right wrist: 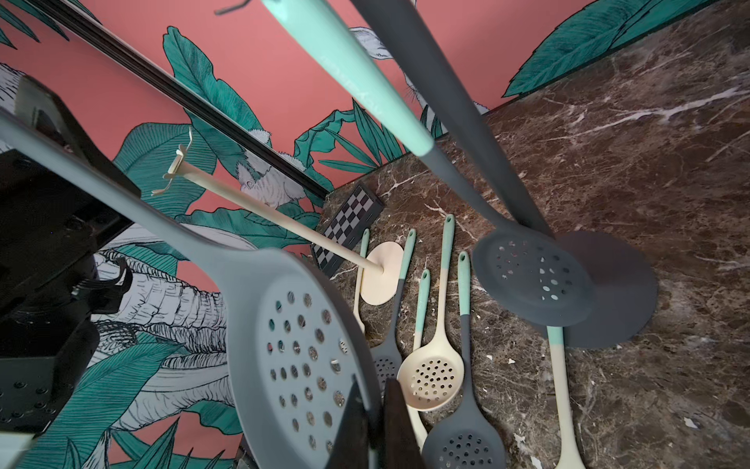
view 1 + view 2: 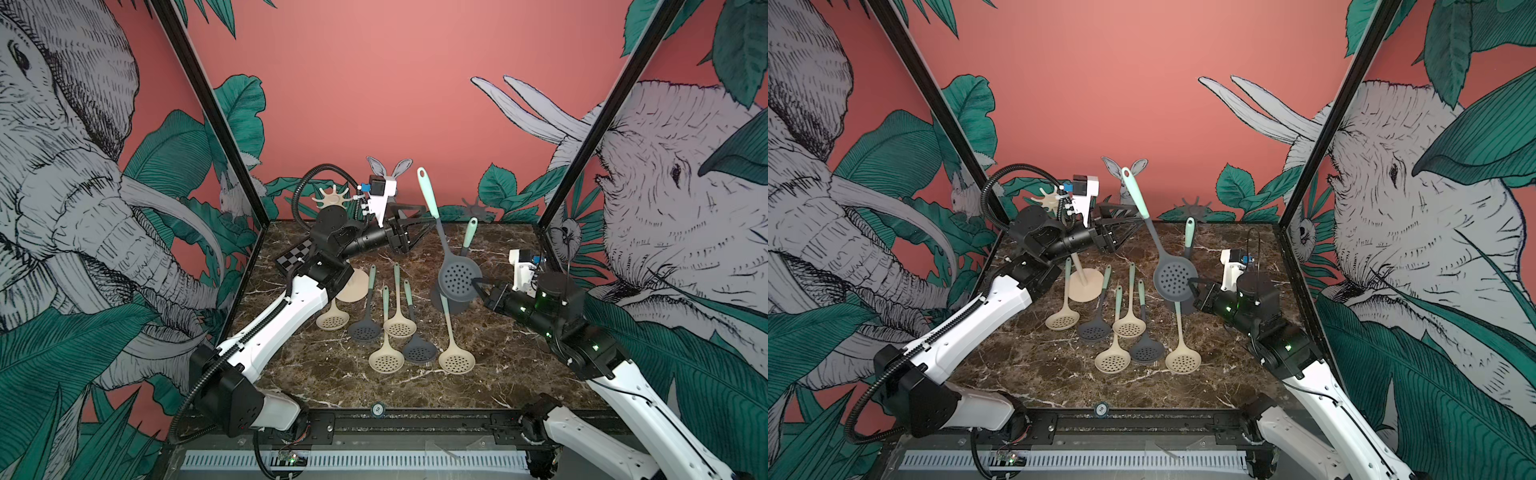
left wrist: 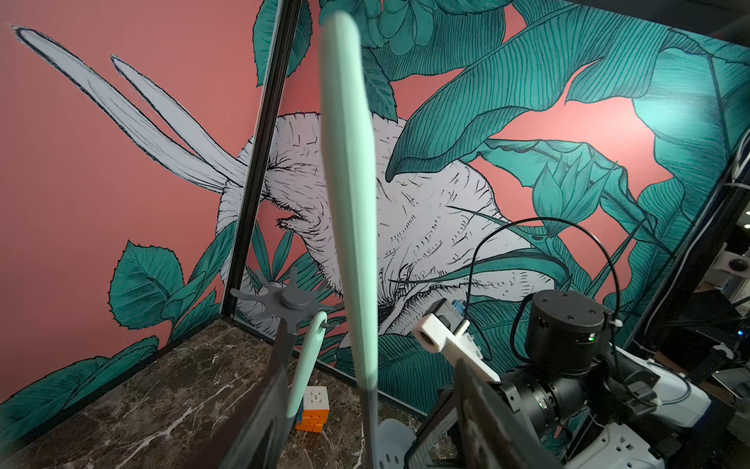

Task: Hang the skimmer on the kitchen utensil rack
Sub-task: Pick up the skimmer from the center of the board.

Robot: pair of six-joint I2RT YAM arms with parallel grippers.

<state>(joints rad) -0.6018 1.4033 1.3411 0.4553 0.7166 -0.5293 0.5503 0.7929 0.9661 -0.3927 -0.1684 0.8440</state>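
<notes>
My right gripper (image 2: 477,286) (image 1: 375,406) is shut on the bowl rim of a grey skimmer (image 2: 459,277) (image 1: 300,357). It holds the skimmer upright above the table, mint handle (image 2: 428,193) (image 3: 349,170) up. My left gripper (image 2: 428,217) (image 2: 1140,217) (image 3: 369,367) is open, one finger on each side of that handle, with a gap on both sides. Behind stands the grey utensil rack (image 2: 473,206) (image 3: 290,302), and another grey skimmer (image 2: 469,237) (image 1: 531,280) hangs on one of its arms.
A beige rack (image 2: 331,199) (image 1: 284,217) stands at the back left behind my left arm. Several beige and grey skimmers (image 2: 399,328) lie mid-table. A folded chessboard (image 2: 295,257) lies at the left edge, and a colour cube (image 3: 312,408) sits near the back wall.
</notes>
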